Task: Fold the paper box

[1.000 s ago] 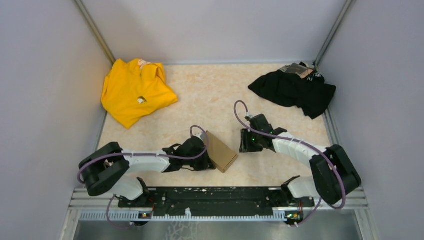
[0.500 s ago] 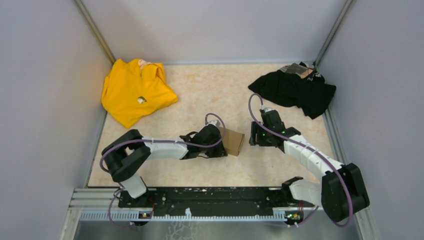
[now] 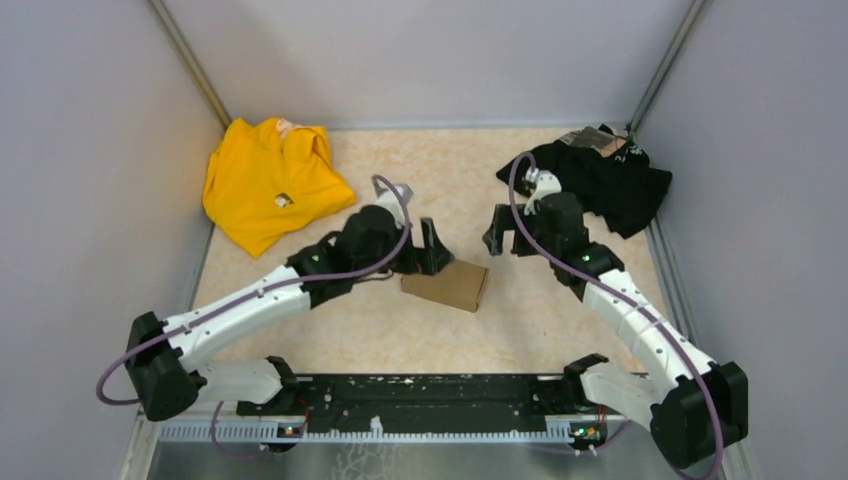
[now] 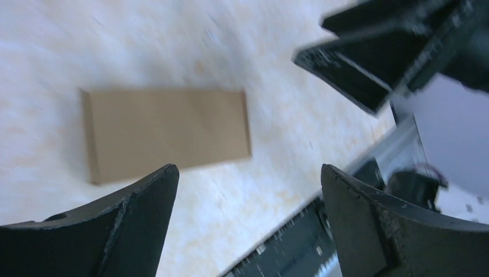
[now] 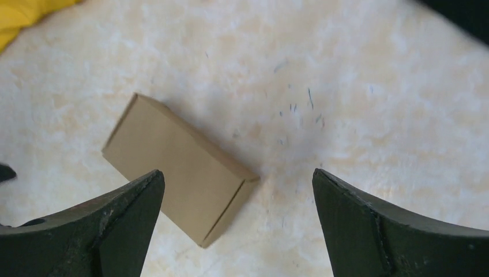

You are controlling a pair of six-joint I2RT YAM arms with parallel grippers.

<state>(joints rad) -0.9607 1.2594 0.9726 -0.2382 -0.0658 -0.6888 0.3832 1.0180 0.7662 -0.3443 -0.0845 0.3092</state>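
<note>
The paper box [image 3: 447, 285] is a small closed brown carton lying flat on the table's middle, touched by neither gripper. It also shows in the left wrist view [image 4: 167, 133] and the right wrist view [image 5: 179, 167]. My left gripper [image 3: 432, 258] hovers just behind the box's left end, open, with nothing between its fingers [image 4: 248, 168]. Right of and behind the box, my right gripper [image 3: 505, 240] is raised and also open and empty [image 5: 237, 172]. The right gripper's fingers [image 4: 369, 63] appear at the top right of the left wrist view.
A yellow garment [image 3: 270, 185] lies crumpled at the back left. A black garment [image 3: 595, 180] lies at the back right, just behind the right wrist. Grey walls close in three sides, and the black base rail [image 3: 430, 400] runs along the near edge.
The left gripper let go of the box and rose toward the back. The box stayed flat. The right arm pulled back and up. Both grippers opened wide.
</note>
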